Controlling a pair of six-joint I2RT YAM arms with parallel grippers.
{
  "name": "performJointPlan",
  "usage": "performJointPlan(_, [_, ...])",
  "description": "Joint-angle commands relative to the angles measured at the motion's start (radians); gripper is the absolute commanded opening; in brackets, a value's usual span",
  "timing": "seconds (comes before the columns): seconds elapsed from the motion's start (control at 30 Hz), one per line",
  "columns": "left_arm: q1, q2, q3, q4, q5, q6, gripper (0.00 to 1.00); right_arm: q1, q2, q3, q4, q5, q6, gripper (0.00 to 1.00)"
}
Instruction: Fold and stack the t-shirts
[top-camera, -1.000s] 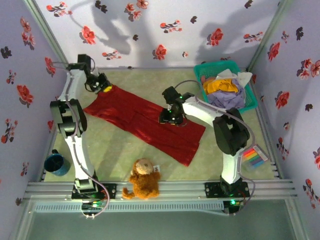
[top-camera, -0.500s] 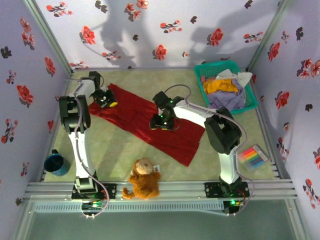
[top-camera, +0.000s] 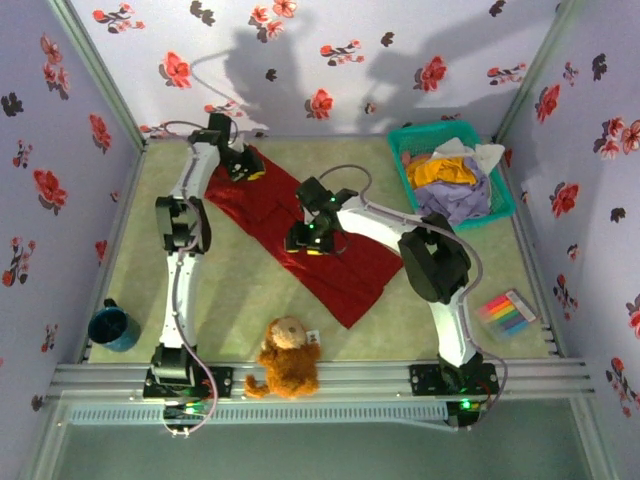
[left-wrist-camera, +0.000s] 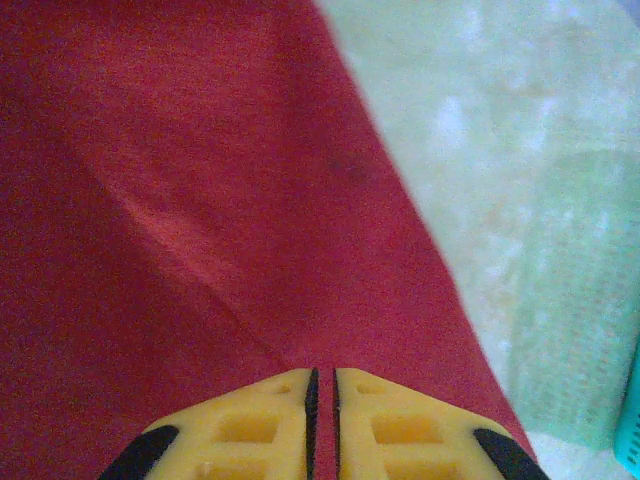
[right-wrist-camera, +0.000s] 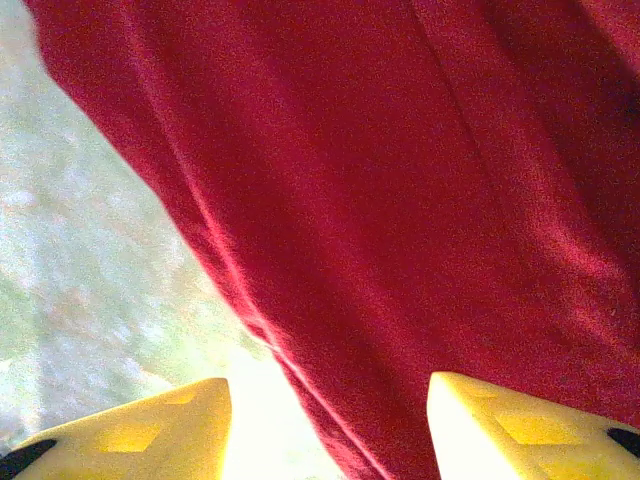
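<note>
Starting upper left of the top view: the left pincer (top-camera: 243, 167) is out at the far corner of the deep-red t-shirt (top-camera: 345, 275). Its wrist camera shows the yellow fingers (left-wrist-camera: 250, 425) pressed nearly together, just a thin slit between them, and creases in the cloth run straight into the tips. That reads as nearly closed over the cloth inside the shirt's edge.

The shirt itself lies as a long, rumpled band running diagonally from upper left towards lower centre of the pale green tabletop (top-camera: 240, 290). It is plain, soft, with lengthwise folds showing, and not yet a tidy rectangle.

At the centre, the right pincer (top-camera: 310, 240) sits low over the shirt's left edge. From its own camera the pads stand well apart, released, with the red hem passing between and beneath them and bare tabletop to the left.

My read is that this is the spreading and fold-forming step on the first shirt. Next, the right pincer needs to close on that hem, then both arms must carry the cloth over together without dragging it askew.

Far right, the teal basket (top-camera: 505, 205) holds the mustard-orange shirt (top-camera: 445, 172), lavender shirt (top-camera: 455, 200) and white shirt (top-camera: 470, 152), all waiting.
</note>
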Motion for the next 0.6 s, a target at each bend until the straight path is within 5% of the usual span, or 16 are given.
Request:
performJointPlan(0.0, [0.037, -0.19, -0.147, 0.077, -0.013, -0.022, 0.15, -0.029, -0.059, 0.016, -0.105, 0.051, -0.042, 0.55])
performJointPlan(0.2, [0.054, -0.367, -0.372, 0.104, -0.076, -0.103, 0.06, -0.043, -0.066, -0.029, -0.153, 0.102, -0.094, 0.48])
performJointPlan(0.4, [0.055, -0.478, -0.68, 0.239, -0.183, -0.175, 0.0, -0.043, -0.098, -0.143, -0.099, 0.12, -0.057, 0.19])
performJointPlan(0.57, [0.054, -0.479, -0.844, 0.378, -0.169, -0.206, 0.0, -0.027, -0.107, -0.213, -0.063, 0.125, -0.039, 0.05])
